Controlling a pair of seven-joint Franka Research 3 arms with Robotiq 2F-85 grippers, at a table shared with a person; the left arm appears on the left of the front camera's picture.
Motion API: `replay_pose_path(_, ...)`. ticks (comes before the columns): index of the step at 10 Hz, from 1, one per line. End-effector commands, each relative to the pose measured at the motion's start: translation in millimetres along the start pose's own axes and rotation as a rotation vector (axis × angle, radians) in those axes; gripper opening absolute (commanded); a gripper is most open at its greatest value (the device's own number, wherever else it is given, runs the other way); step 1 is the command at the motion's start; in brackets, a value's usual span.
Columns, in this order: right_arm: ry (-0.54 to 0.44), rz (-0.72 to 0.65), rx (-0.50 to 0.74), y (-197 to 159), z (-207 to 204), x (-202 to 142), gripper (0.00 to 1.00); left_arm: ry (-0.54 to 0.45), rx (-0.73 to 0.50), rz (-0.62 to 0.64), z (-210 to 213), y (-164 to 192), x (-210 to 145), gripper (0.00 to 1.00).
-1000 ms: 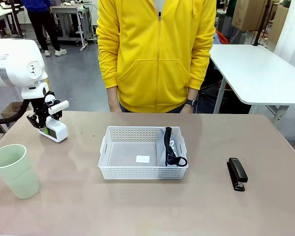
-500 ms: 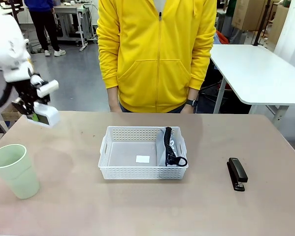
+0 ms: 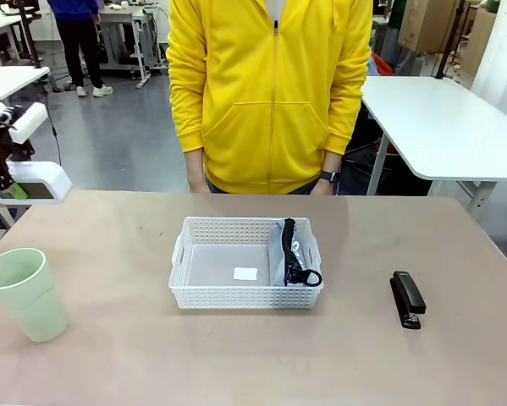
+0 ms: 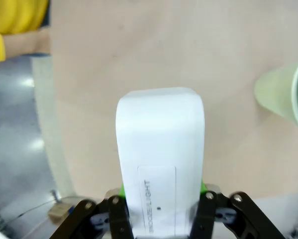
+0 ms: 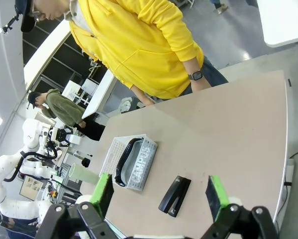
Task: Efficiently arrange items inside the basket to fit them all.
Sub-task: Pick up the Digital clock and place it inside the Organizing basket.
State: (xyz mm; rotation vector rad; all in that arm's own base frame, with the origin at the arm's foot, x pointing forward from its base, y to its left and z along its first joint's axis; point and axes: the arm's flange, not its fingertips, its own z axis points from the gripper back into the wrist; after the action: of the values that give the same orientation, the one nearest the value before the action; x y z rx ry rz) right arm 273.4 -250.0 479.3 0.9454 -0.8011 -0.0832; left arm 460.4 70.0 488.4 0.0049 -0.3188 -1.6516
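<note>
While the pouch (image 3: pixel 289 254) lines its right wall, the basket (image 3: pixel 236 298) floor shows.

Left wrist view's edge cuts off the cup (image 4: pixel 283 92)

**How my cameras sit**

Front view looks across the table (image 3: pixel 236 355) at the person (image 3: pixel 270 93); left wrist view points down, close on the white screen device (image 4: pixel 158 139); right wrist view hangs high and far, sharing basket (image 5: pixel 112 152) and stapler (image 5: pixel 174 195) with my front view.

Open room in basket (image 3: pixel 246 296) L of upright pouch (image 3: pixel 294 255) at its R end; cup (image 3: pixel 26 292) & stapler (image 3: pixel 407 299) well apart.
</note>
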Motion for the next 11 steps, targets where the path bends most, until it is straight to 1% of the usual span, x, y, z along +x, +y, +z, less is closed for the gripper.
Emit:
replay_pose_path(1, -0.023, 0.028, 0.015, 0, 0, 4, 1.00, 0.039, -0.022, -0.044, 1, 8, 9, 0.00)
replay_pose_path(5, -0.023, 0.028, 0.015, 0, 0, 4, 1.00, 0.039, -0.022, -0.044, 1, 8, 9, 0.00)
replay_pose_path(6, -0.023, 0.028, 0.015, 0, 0, 4, 1.00, 0.024, -0.018, -0.051, -5, 5, 11, 0.50)
replay_pose_path(7, -0.023, 0.028, 0.015, 0, 0, 4, 1.00, 0.040, -0.003, 0.004, 2, 14, 56, 0.50)
replay_pose_path(8, -0.023, 0.028, 0.015, 0, 0, 4, 1.00, 0.030, 0.033, 0.062, 6, 30, 105, 0.50)
replay_pose_path(9, -0.023, 0.028, 0.015, 0, 0, 4, 1.00, 0.037, -0.022, 0.028, 1, 44, 150, 0.50)
replay_pose_path(10, -0.023, 0.028, 0.015, 0, 0, 4, 1.00, 0.050, -0.105, 0.053, -13, 56, 190, 0.50)
replay_pose_path(11, -0.023, 0.028, 0.015, 0, 0, 4, 1.00, 0.020, -0.137, 0.066, -25, 67, 231, 0.50)
